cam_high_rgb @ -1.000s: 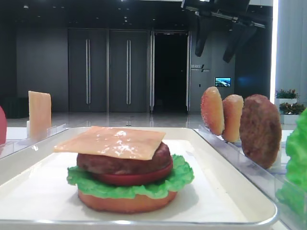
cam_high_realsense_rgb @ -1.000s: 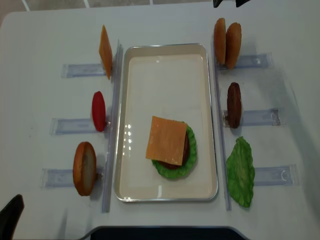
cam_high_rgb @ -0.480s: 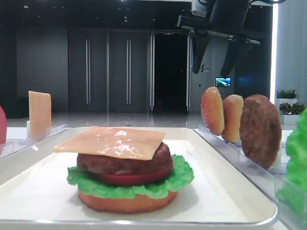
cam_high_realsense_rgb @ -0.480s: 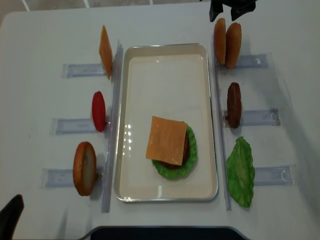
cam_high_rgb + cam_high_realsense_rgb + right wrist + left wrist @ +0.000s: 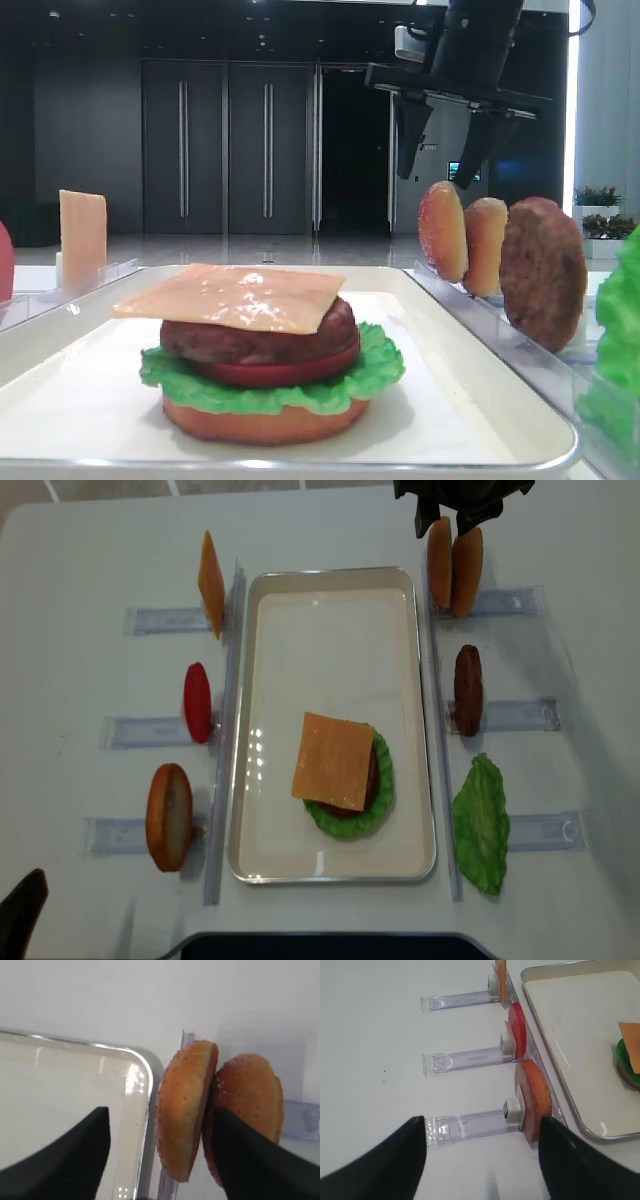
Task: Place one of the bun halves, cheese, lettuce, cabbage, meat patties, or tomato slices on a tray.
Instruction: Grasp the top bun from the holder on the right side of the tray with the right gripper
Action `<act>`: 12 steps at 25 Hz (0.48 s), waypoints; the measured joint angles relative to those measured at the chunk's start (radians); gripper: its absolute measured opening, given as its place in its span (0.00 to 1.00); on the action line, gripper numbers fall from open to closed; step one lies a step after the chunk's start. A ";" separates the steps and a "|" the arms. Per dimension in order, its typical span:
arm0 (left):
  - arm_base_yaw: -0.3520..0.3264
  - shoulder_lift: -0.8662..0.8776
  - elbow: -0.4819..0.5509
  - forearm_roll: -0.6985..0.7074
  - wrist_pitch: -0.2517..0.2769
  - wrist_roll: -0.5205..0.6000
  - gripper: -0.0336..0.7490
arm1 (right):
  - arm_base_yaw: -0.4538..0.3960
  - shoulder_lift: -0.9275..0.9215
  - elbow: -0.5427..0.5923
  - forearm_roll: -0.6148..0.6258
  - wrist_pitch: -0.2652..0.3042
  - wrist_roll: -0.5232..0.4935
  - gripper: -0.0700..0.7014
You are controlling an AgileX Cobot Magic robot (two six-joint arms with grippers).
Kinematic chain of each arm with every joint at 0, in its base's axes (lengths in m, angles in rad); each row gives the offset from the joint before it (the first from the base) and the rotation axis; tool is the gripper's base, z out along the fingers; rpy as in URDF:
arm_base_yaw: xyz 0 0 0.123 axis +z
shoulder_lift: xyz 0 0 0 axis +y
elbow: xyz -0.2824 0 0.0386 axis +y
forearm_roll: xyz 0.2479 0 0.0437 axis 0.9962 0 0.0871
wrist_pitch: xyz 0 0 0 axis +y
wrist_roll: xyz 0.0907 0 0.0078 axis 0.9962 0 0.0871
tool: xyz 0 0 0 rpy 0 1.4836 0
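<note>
Two speckled bun halves [image 5: 453, 557] stand on edge in a rack at the far right, beside the cream tray [image 5: 330, 573]. My right gripper [image 5: 443, 528] hangs open just above them. In the right wrist view, the left bun half [image 5: 185, 1110] stands between the spread fingers of the right gripper [image 5: 159, 1110], untouched, and the other half [image 5: 247, 1087] sits by the right finger. The tray [image 5: 480, 400] holds a stack of bottom bun, lettuce, tomato and patty with cheese [image 5: 335, 761] on top. My left gripper [image 5: 481, 1125] stands open over the table, near a smooth bun half [image 5: 536, 1099].
Clear racks flank the tray. On the left they hold a cheese slice [image 5: 210, 583], a tomato slice [image 5: 197, 702] and the smooth bun half [image 5: 168, 817]. On the right, a patty [image 5: 467, 690] stands on edge and a lettuce leaf [image 5: 481, 823] lies nearer the front.
My right gripper has come down into view over the two speckled bun halves, still open. The left arm and the food have not moved.
</note>
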 joint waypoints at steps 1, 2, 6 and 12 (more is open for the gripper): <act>0.000 0.000 0.000 0.000 0.000 0.000 0.73 | 0.000 0.003 -0.001 0.000 -0.003 0.000 0.67; 0.000 0.000 0.000 0.000 0.000 0.000 0.73 | 0.000 0.009 -0.001 0.000 -0.004 0.000 0.67; 0.000 0.000 0.000 0.000 0.000 0.000 0.73 | 0.000 0.025 -0.001 0.000 -0.008 0.000 0.67; 0.000 0.000 0.000 0.000 0.000 0.000 0.73 | 0.000 0.044 -0.001 0.000 -0.014 0.000 0.67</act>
